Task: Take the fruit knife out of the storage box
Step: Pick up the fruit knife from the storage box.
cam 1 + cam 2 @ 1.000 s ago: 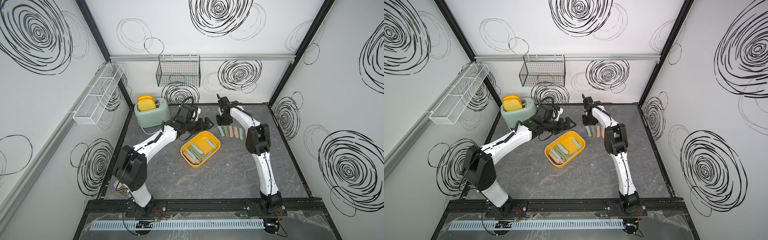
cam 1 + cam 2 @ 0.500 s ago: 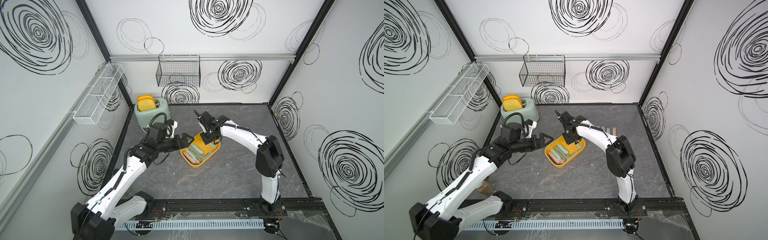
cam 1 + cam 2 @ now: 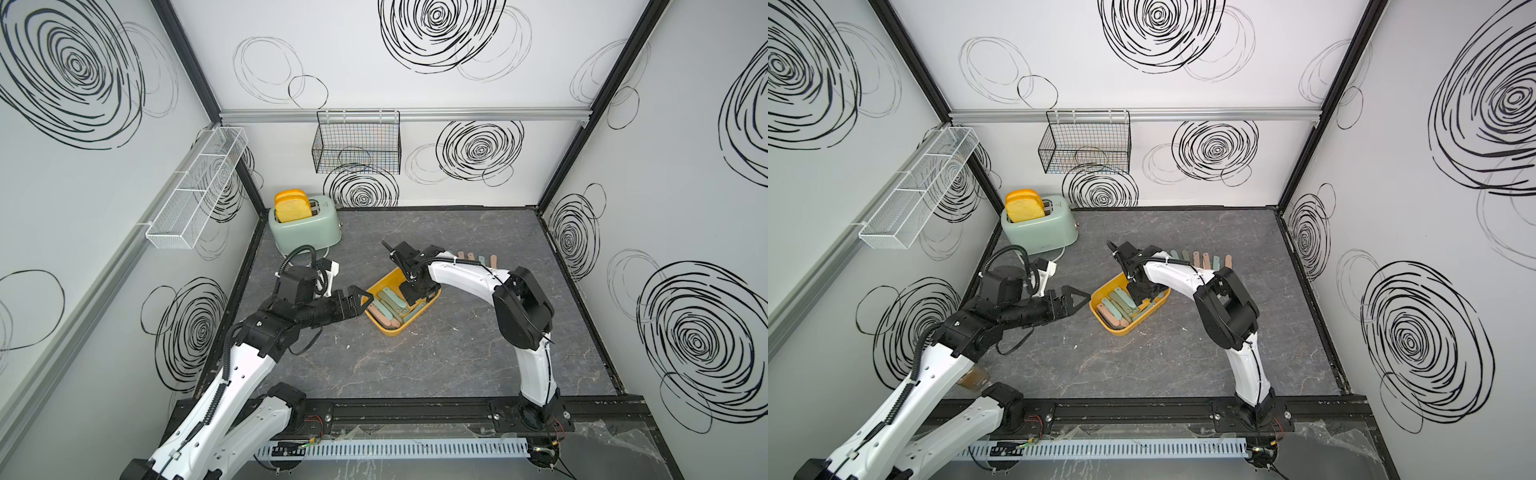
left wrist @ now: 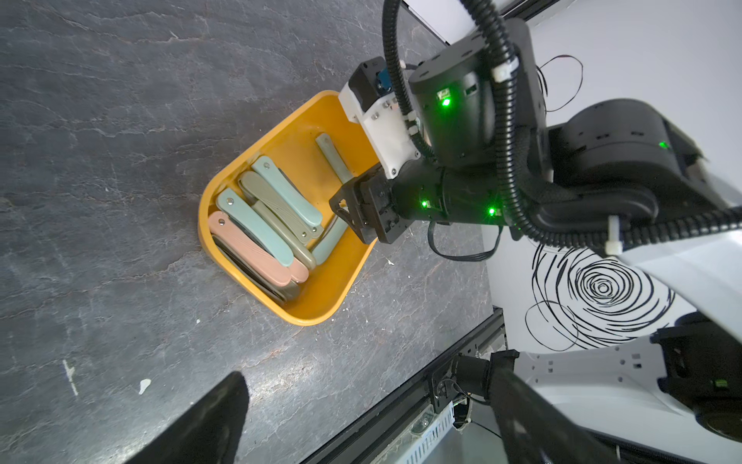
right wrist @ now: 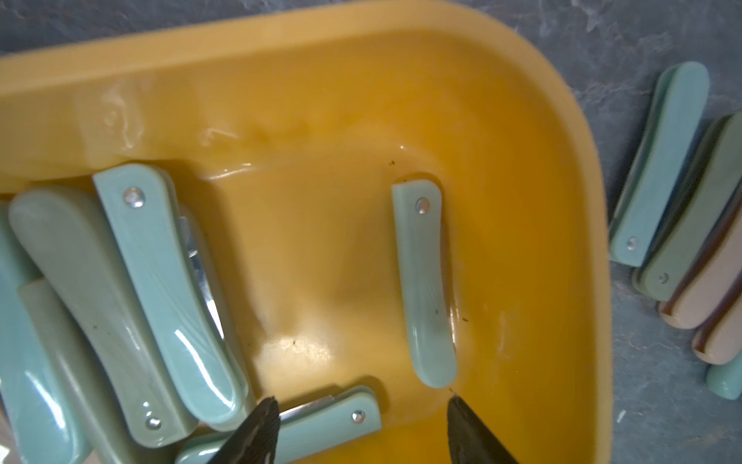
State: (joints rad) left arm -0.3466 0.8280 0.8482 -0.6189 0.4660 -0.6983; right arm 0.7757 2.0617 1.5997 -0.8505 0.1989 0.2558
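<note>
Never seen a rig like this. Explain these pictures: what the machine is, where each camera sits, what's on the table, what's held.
These are two white robot arms mounted at the front edge of a dark table, each ending in a two-fingered gripper. Two pictures look down from overhead; the other two come from cameras on the arms' wrists. On the table sit a yellow storage box of folded fruit knives, a row of more knives beyond it, and a green toaster with bread. A black wire basket and a white mesh basket hang on the walls. The right gripper hangs over the box, jaws open; the left gripper is open beside it. Neither holds anything.
</note>
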